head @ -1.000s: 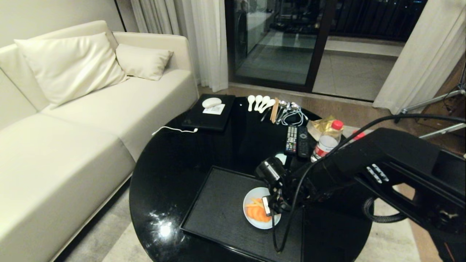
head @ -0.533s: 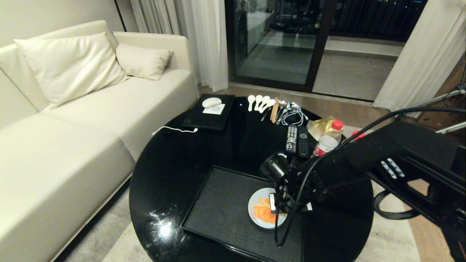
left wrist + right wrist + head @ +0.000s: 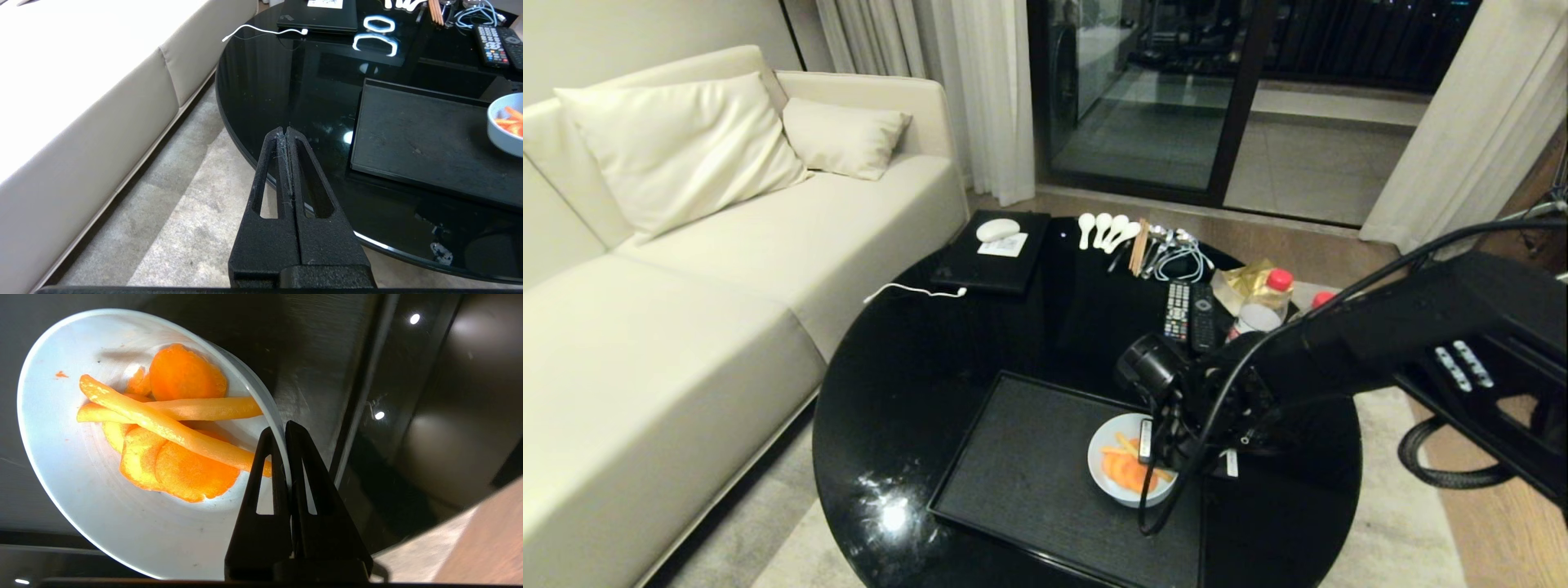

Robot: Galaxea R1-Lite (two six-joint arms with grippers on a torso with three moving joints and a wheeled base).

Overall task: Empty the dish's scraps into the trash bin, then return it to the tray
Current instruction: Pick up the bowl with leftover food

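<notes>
Head view: the right gripper (image 3: 1147, 441) pinches the dish (image 3: 1112, 478) by its rim over the tray (image 3: 1013, 474), so the scraps (image 3: 1125, 469) stay in; no trash bin shows. Left wrist view: the left gripper (image 3: 288, 163) is parked, fingers together. Right wrist view: the rim sits clamped between the fingers (image 3: 271, 465).

Head view: high, looking forward and down over the round table (image 3: 947, 359), sofa (image 3: 686, 269) to the left. Left wrist view: low beside the table's edge, facing across it, fairly distant. Right wrist view: very close, looking down into the bowl (image 3: 81, 498). All three share the bowl and the tray (image 3: 408, 134).
</notes>
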